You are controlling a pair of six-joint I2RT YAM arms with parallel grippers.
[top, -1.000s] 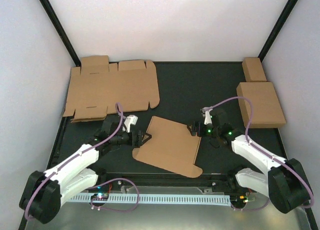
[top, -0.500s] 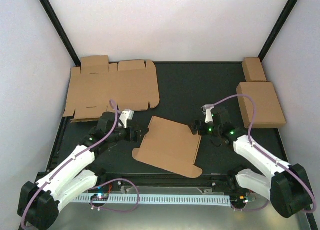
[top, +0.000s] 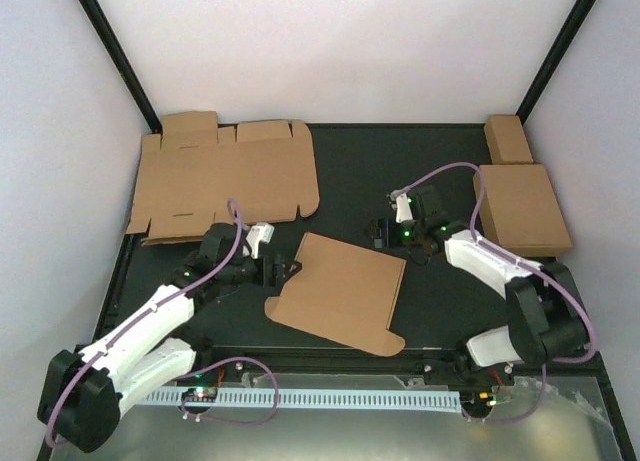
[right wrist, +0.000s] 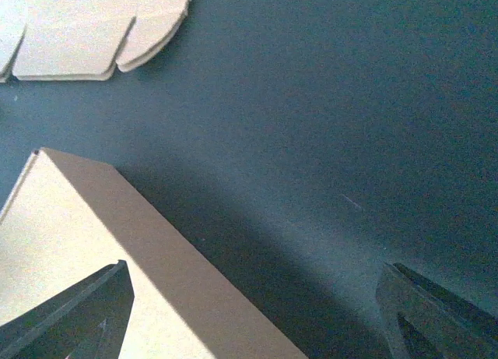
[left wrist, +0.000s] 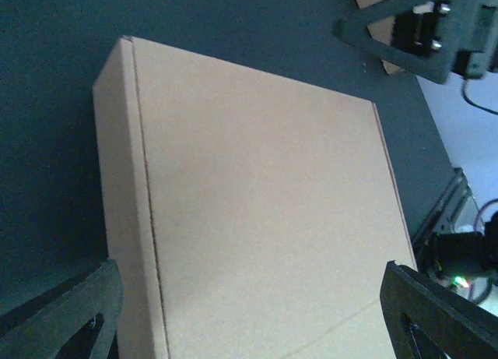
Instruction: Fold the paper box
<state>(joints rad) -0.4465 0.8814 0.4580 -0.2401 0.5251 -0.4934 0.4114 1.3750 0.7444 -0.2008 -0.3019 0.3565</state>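
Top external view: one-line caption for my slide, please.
Left arm and right arm, jaws open, flank the paper box mid-table; a flat cardboard sheet far left, two boxes far right.

My left pincer point(top: 284, 273) and right pincer point(top: 381, 231) are black, on white arms point(top: 150, 326) with black joints, purple cables point(top: 236, 243) and small green lights point(top: 404, 234). The paper box point(top: 340, 293) is plain unprinted brown on the matt black table point(top: 360, 171). The flat cardboard sheet point(top: 225, 181) at the far left corner, and the larger box point(top: 520, 209) and small box point(top: 508, 138) along the right edge, are the same brown.
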